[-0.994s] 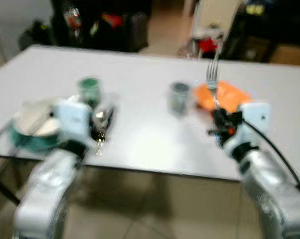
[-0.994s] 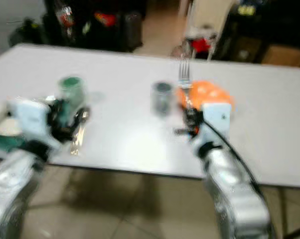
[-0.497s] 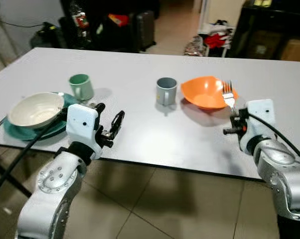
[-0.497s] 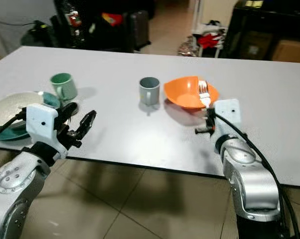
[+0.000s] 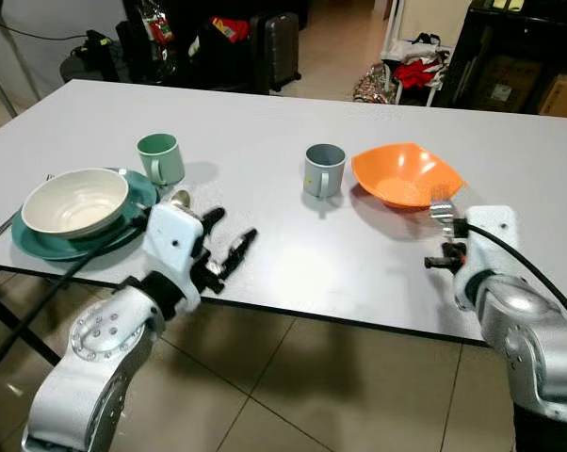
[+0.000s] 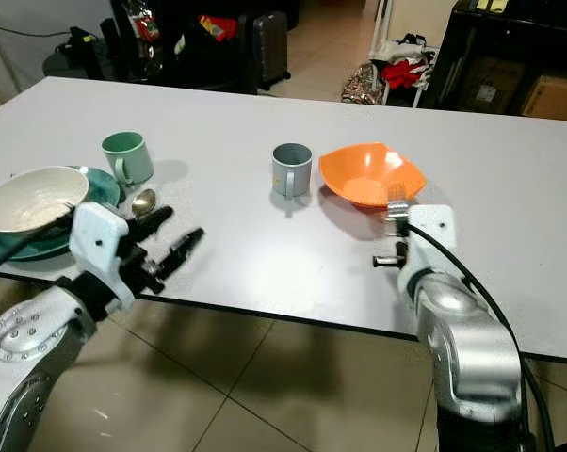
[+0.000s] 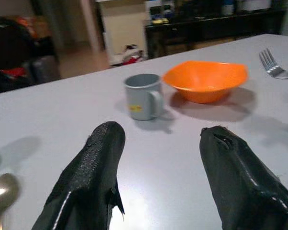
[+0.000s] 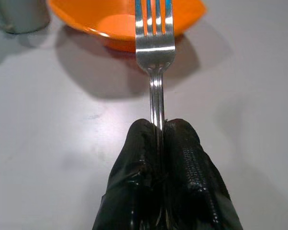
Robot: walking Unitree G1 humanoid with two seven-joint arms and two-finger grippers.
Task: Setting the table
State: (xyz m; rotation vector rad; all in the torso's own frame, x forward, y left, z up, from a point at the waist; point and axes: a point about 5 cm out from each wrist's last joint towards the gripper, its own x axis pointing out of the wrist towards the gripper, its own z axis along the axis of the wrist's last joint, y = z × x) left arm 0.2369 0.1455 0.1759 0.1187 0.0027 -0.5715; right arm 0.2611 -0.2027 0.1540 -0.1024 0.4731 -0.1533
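Right gripper [image 8: 158,139] pinched tight on the fork [image 8: 154,48] handle, no gap between the fingers. Fork long axis runs straight out along the fingers, tines at the far end, pointing at the orange bowl [image 5: 406,175]. In the right wrist view the tines overlap the bowl's near rim; can't tell if they touch it. Fork sits above the white table [image 5: 293,245], near the front edge on the robot's right, just in front of the bowl.

Left gripper [image 5: 219,252] empty, fingers spread wide, hovering over the near table edge on the left side, pointed across the table toward the grey mug [image 5: 323,169].

Around it:
- grey mug upright, just beside the orange bowl on its left, handle toward the robot
- green mug [image 5: 160,158] upright, further left, behind the plate
- cream bowl [image 5: 74,201] sitting on a teal plate [image 5: 39,243] at far left
- spoon [image 6: 143,201] lying flat between the plate and left gripper, bowl end up toward the green mug

Open tabletop between the two grippers. Beyond the far edge: dark bags, luggage and red clothing on the floor
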